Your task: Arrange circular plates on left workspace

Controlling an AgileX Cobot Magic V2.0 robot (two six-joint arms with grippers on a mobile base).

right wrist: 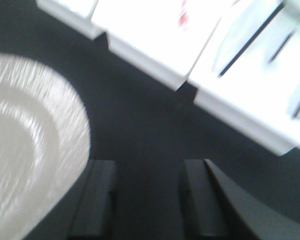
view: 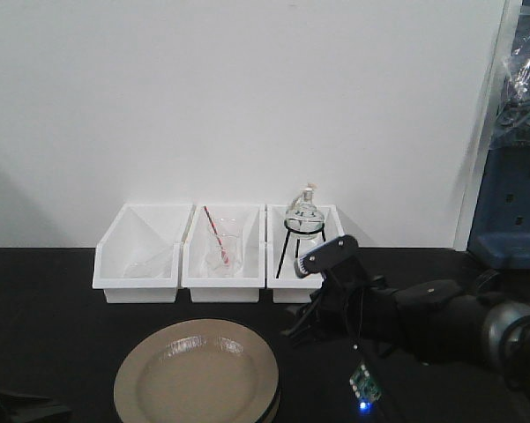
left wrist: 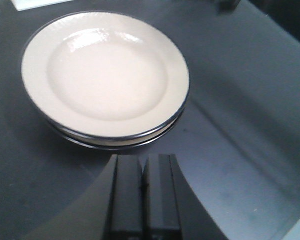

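Closed, the left gripper (left wrist: 144, 187) sat below the stacked plates (left wrist: 105, 75) while the right gripper (right wrist: 147, 200) gaped lower-frame, withdrawing; leaving the stack as it was seemed next.

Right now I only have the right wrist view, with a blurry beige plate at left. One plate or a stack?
Observer: A stack. The left wrist view shows two round beige plates, one on the other, on the matte black countertop.
Operator: Left end effector?
Observer: The left end effector is shut, empty, just short of the stack's near rim.
Operator: What's in the right-hand bin?
Observer: In the front view, the rightmost white rectangular bin holds a round glass flask on a black tripod stand.
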